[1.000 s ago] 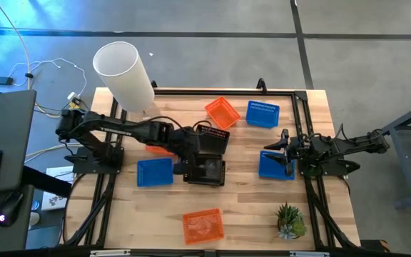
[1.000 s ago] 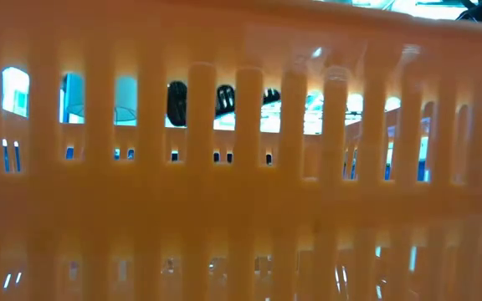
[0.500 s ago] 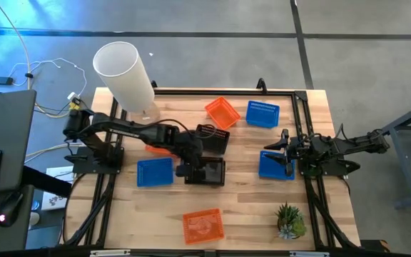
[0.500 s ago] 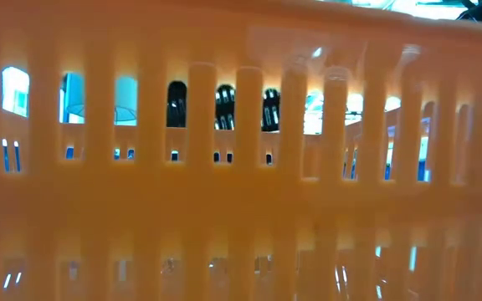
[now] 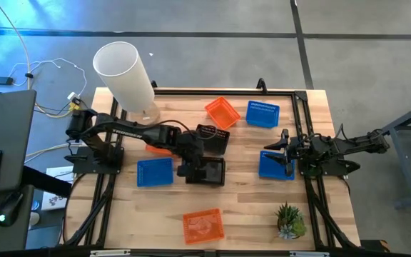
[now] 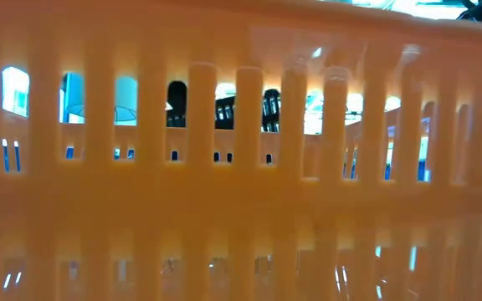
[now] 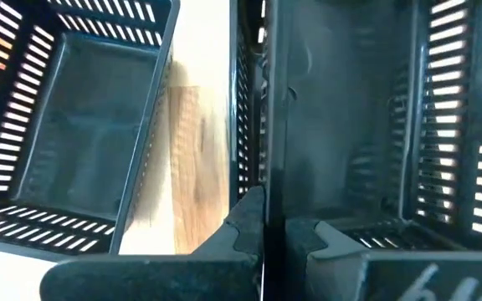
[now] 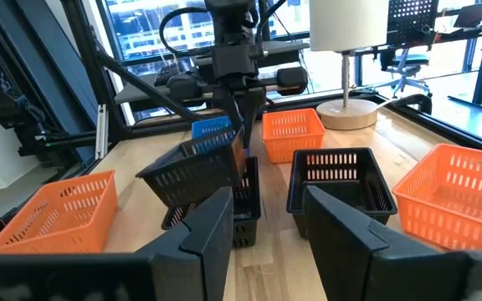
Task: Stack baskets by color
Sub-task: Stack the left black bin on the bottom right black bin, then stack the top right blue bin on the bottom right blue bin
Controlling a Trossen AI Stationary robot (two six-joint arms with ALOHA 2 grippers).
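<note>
High view: left gripper [image 5: 191, 158] is pinching a tilted black basket [image 8: 192, 170] mid-table, over another black basket [image 5: 209, 172]. Right gripper [image 5: 285, 151], fingers spread, waits over a blue basket [image 5: 271, 166] near the right edge.

1. A light wooden table [image 5: 248, 214] with a black frame stands on a grey concrete floor [image 5: 212, 43] crossed by dark seams.
2. A tall white cylinder [image 5: 123, 68] on a round base rises at the table's far corner, and a small green potted plant [image 5: 290, 220] sits at the near edge.
3. White and yellow cables [image 5: 45, 68] trail across the floor toward a dark desk [image 5: 2, 143] beside the table.
4. Large windows [image 8: 153, 29] let in bright daylight beyond the table, with black metal framing [image 8: 23, 92] in front.
5. Office chairs [image 8: 408, 63] stand near the windows.
</note>
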